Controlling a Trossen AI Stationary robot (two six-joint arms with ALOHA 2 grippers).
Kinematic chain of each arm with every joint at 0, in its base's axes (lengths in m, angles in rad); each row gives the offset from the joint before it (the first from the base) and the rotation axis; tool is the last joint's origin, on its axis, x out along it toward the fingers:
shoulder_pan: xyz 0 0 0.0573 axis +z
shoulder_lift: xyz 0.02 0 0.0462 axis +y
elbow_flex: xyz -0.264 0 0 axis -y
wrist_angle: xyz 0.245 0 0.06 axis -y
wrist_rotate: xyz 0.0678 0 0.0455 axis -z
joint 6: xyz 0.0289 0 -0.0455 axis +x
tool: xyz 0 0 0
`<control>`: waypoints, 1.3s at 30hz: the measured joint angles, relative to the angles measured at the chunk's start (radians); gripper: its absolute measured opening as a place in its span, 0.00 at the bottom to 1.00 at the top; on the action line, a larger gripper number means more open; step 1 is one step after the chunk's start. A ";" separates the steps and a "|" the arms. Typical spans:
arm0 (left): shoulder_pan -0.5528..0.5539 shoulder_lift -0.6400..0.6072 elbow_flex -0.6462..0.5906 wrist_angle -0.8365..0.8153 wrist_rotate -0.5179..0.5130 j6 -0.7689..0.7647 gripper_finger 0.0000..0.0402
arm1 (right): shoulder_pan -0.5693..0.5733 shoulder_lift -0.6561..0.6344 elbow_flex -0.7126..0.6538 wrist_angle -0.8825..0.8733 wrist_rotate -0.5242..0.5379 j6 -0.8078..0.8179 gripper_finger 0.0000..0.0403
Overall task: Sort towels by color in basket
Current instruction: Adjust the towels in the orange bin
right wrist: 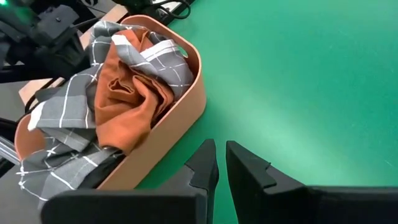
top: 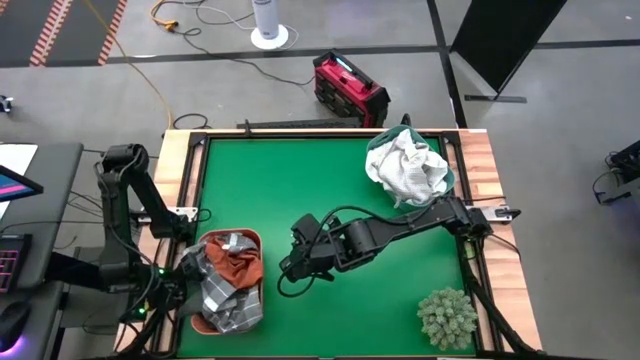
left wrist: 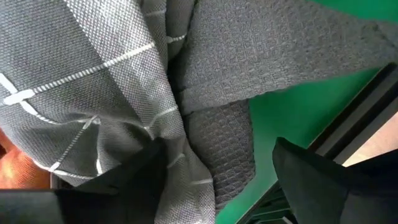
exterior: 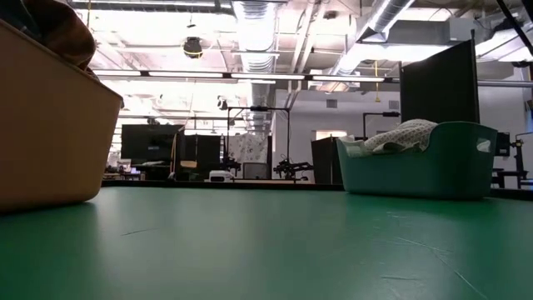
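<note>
left fingers (left wrist: 217, 174) apart over woven grey checked towel (left wrist: 93, 93) | right fingers (right wrist: 221, 165) nearly together

this is a robotics lab or workshop in an industrial hall. beyond the green table (top: 300, 180) the low view shows exposed silver ducts (exterior: 254, 25), pipes and strip lights on an open ceiling, dark partition panels (exterior: 439, 79) and far equipment racks. from above, bare concrete floor carries trailing cables (top: 150, 70), a red case (top: 348, 88) and a monitor (top: 12, 180) at left.
</note>
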 joint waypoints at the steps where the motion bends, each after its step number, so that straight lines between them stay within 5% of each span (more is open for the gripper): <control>1: 0.000 0.000 -0.001 0.001 -0.005 0.000 0.67 | 0.000 0.000 0.000 0.000 0.000 0.000 0.17; 13: 0.011 -0.096 0.034 0.029 -0.080 0.006 0.03 | 0.000 0.000 0.000 0.032 0.002 -0.001 0.17; 24: 0.148 -0.338 0.048 0.036 -0.091 0.062 0.00 | 0.000 0.001 0.000 0.119 0.002 -0.023 0.17; 39: 0.493 -0.341 -0.167 0.464 0.092 0.234 0.00 | -0.026 0.036 0.000 0.244 -0.055 -0.071 0.17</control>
